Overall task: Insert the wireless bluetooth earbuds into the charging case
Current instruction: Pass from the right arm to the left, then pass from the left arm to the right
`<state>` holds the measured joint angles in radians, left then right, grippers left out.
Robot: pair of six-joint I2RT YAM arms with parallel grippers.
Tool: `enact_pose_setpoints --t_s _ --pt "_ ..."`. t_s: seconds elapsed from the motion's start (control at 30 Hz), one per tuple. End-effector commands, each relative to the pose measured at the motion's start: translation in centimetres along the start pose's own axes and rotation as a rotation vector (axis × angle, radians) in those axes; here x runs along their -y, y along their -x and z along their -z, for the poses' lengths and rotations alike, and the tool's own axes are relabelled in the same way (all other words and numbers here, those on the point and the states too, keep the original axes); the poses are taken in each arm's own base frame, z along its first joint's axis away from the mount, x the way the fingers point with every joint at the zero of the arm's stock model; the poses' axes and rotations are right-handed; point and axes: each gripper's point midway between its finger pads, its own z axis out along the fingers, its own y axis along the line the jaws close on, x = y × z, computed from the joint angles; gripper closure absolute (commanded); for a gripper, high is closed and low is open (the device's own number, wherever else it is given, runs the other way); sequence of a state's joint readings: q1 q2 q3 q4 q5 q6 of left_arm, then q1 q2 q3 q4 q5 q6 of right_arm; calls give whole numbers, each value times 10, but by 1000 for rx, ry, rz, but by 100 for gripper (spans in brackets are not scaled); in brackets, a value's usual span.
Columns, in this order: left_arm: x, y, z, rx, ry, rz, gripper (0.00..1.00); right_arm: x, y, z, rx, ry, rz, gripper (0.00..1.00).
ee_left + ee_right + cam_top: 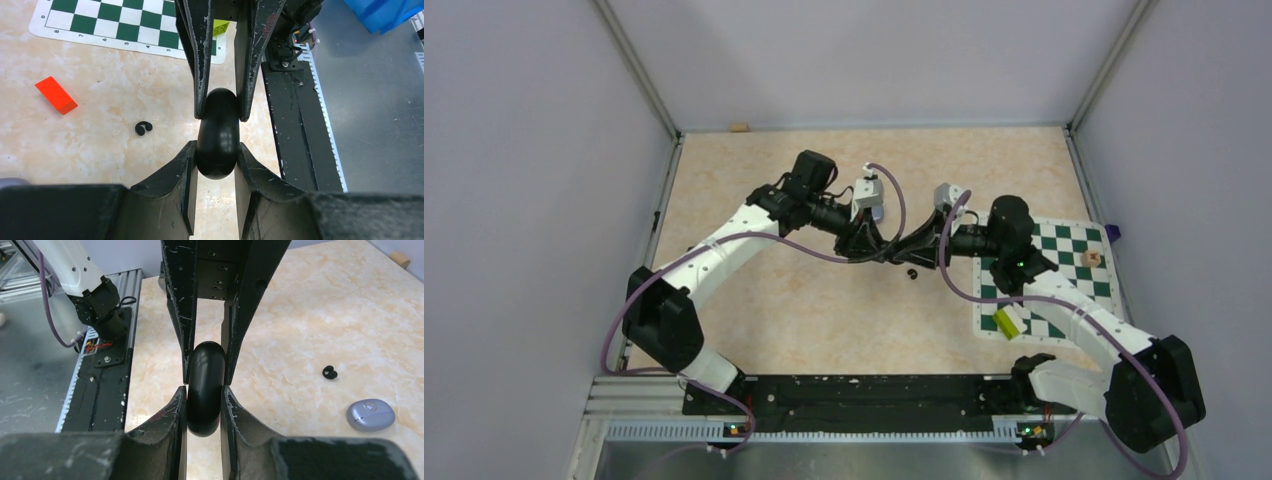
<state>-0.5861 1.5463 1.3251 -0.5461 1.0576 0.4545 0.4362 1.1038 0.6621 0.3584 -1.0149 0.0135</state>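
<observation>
The glossy black rounded charging case (pixel 218 131) sits between the tips of the left gripper (pixel 216 152) and the right gripper (pixel 204 392). To the left gripper's left lies a small black earbud (pixel 143 128) — a red rectangular block (pixel 56 94) further left, a green-and-white chequered mat (pixel 125 25) ahead. A lilac oval case (pixel 370 414) lies right of the right gripper.

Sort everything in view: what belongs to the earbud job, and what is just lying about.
Job: black charging case, black earbud.
Lying about: lilac case, red block, chessboard mat, yellow-green block, wooden piece.
</observation>
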Motion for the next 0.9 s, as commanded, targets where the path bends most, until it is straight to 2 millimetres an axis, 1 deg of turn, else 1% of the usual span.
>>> enact_pose_setpoints --t_s 0.0,0.1,0.17,0.2,0.3,0.33,0.4,0.5,0.57,0.77,0.87 --pt "5 17 6 42 6 -55 91 -12 20 -4 40 73 35 87" --pt "4 20 6 45 13 -50 85 -15 26 -4 61 77 20 93" --pt "4 22 7 51 15 -45 82 -15 31 -4 80 70 3 95" --pt "4 23 7 56 12 -42 78 -13 34 -4 89 59 -3 96" --pt "6 27 9 74 3 -29 52 -8 41 -4 122 25 -28 97" --pt "6 28 10 79 1 -28 47 -8 45 -4 136 19 -34 97" --pt "6 28 11 82 -2 -26 42 -5 49 -3 162 2 -49 97" --pt "7 28 12 91 -8 -25 40 -2 55 -1 203 -24 -62 97" --pt "8 30 13 101 -17 -23 41 -3 55 0 210 -26 -66 96" --pt "9 41 18 146 -44 9 45 3 50 -2 219 -45 -84 96" --pt "12 43 19 153 -54 8 48 9 47 -3 225 -68 -100 96"
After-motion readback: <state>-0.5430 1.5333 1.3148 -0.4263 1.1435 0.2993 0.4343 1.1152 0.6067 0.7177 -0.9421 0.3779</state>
